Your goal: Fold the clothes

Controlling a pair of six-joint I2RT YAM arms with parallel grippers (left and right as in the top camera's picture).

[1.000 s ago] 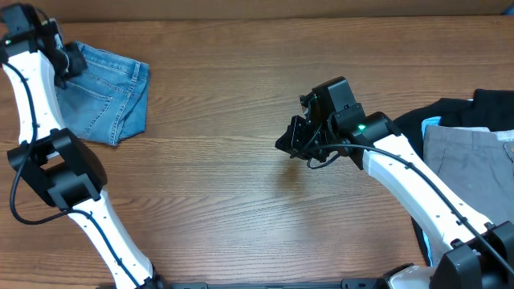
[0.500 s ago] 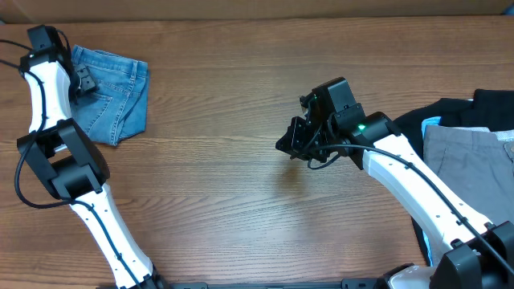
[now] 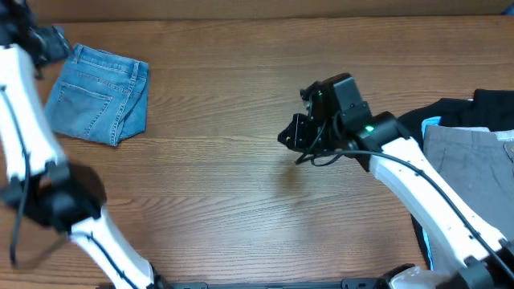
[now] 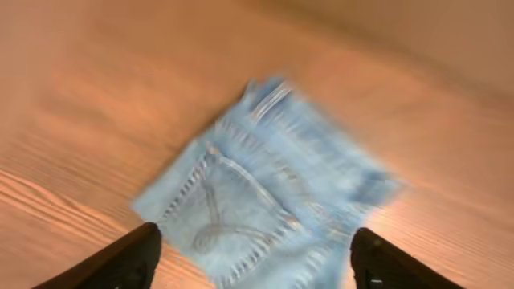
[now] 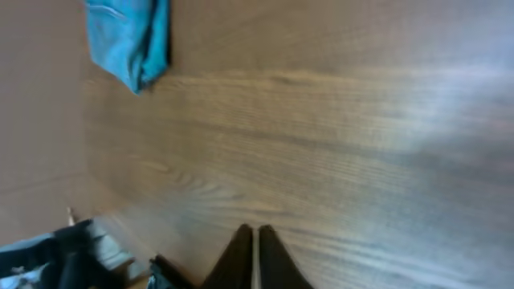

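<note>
Denim jeans (image 3: pixel 100 98): light blue, folded into a compact bundle, at the far left of the wooden table (image 3: pixel 217 201). One stitched back pocket faces up. I see the same bundle flat on the wood in the left wrist view, somewhat blurred.

Entry two, left gripper (image 4: pixel 255 237): spread wide, one dark fingertip (image 4: pixel 128 257) at each lower corner of its view, nothing held between them. It hangs above the jeans. The left arm (image 3: pixel 20 120) is smeared in the overhead view, but I can place the claw there, near the jeans' upper left corner.

Entry three, right gripper (image 3: pixel 293 136): over bare wood near the table's middle, well apart from the jeans. Its fingers (image 5: pixel 241 253) are pressed together to a point and grip nothing.

Entry four, grey trousers (image 3: pixel 470 172): at the right edge, lying on a black garment (image 3: pixel 446 116).
</note>
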